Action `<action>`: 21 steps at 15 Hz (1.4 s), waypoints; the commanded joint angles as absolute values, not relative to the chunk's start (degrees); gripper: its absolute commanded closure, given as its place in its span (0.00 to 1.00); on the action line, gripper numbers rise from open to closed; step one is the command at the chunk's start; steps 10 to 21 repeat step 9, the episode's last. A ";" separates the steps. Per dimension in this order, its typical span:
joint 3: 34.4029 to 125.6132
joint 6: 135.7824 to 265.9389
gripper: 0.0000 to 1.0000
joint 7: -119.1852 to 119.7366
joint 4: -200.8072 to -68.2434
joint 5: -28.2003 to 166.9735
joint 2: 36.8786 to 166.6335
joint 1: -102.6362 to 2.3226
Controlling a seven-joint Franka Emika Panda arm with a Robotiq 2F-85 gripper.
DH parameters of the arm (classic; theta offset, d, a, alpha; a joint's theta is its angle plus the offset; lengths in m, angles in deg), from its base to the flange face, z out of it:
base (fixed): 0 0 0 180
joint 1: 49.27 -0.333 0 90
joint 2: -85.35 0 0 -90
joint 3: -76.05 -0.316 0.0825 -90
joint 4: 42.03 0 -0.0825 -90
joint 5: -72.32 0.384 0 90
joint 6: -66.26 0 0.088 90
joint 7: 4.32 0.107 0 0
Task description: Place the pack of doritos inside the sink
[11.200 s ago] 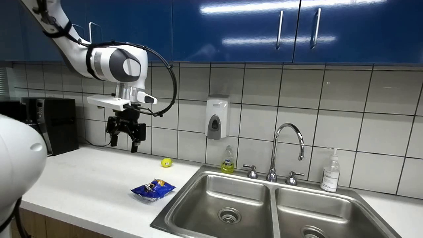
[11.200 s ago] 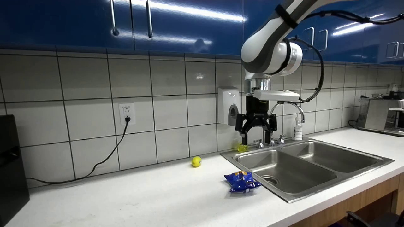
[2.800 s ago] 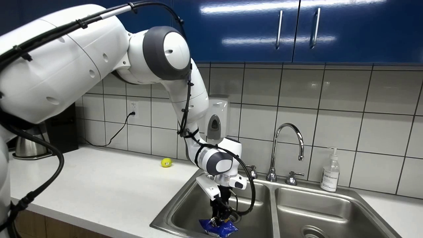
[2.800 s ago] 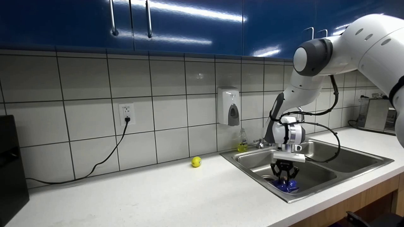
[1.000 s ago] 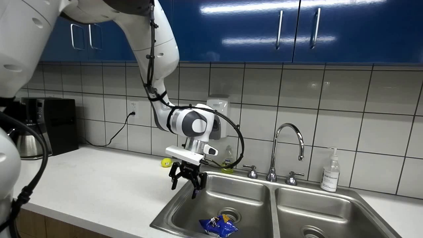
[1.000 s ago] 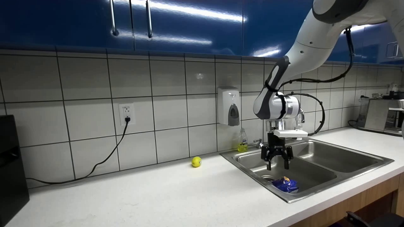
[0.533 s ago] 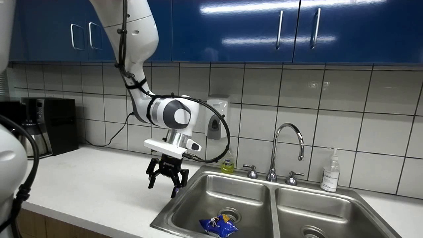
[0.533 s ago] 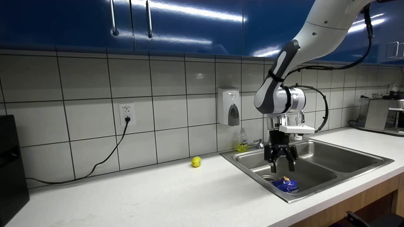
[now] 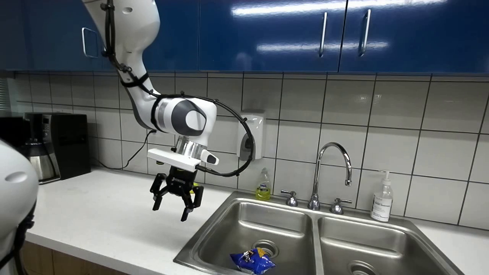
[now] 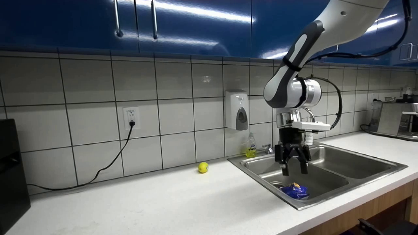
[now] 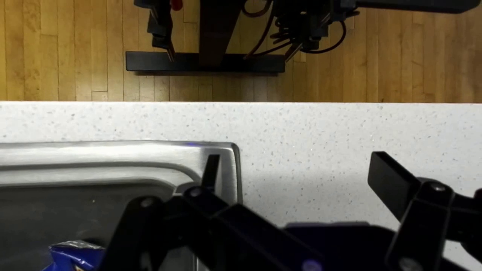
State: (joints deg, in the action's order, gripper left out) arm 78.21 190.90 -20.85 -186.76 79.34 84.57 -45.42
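Note:
The pack of doritos, a blue crinkly bag with orange marks, lies in the left basin by the drain in both exterior views point(image 9: 252, 262) point(image 10: 295, 192). Part of it shows at the lower left of the wrist view point(image 11: 77, 258). The double steel sink point(image 9: 207, 229) also shows in an exterior view point(image 10: 303, 204) and in the wrist view point(image 11: 113, 150). My gripper point(image 9: 170, 211) is open and empty, above the counter beside the sink's left rim and apart from the pack. It also shows in an exterior view point(image 10: 294, 170) and the wrist view point(image 11: 293, 165).
A yellow-green ball point(image 10: 203, 167) lies on the white counter point(image 10: 147, 209) near the wall. A dish soap bottle point(image 9: 263, 187), curved faucet point(image 9: 318, 172) and pump bottle point(image 9: 382, 202) stand behind the sink. A black machine point(image 9: 70, 145) stands at the left.
The pack was first on the counter, then held in the left basin. My gripper has let go, leaving it there, and has risen and moved off over the counter.

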 commanded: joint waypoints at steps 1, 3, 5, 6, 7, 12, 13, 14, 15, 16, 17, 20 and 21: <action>78.34 186.74 0.00 -20.87 -189.64 78.56 78.42 -46.25; 78.64 188.47 0.00 -20.80 -188.00 79.30 81.67 -46.40; 78.68 188.00 0.00 -20.79 -188.59 79.29 80.50 -46.58; 78.69 187.92 0.00 -20.79 -188.71 79.29 80.30 -46.60; 78.69 187.90 0.00 -20.79 -188.78 79.28 80.24 -46.60; 78.69 187.90 0.00 -20.79 -188.86 79.28 80.24 -46.60; 78.69 187.90 0.00 -20.79 -188.86 79.28 80.24 -46.60; 78.69 187.90 0.00 -20.79 -188.86 79.28 80.24 -46.60; 78.69 187.90 0.00 -20.79 -188.86 79.28 80.24 -46.60; 78.69 187.90 0.00 -20.79 -188.86 79.28 80.24 -46.60; 78.69 187.90 0.00 -20.79 -188.86 79.28 80.24 -46.60; 78.69 187.90 0.00 -20.79 -188.86 79.28 80.24 -46.60; 78.69 187.90 0.00 -20.79 -188.86 79.28 80.24 -46.60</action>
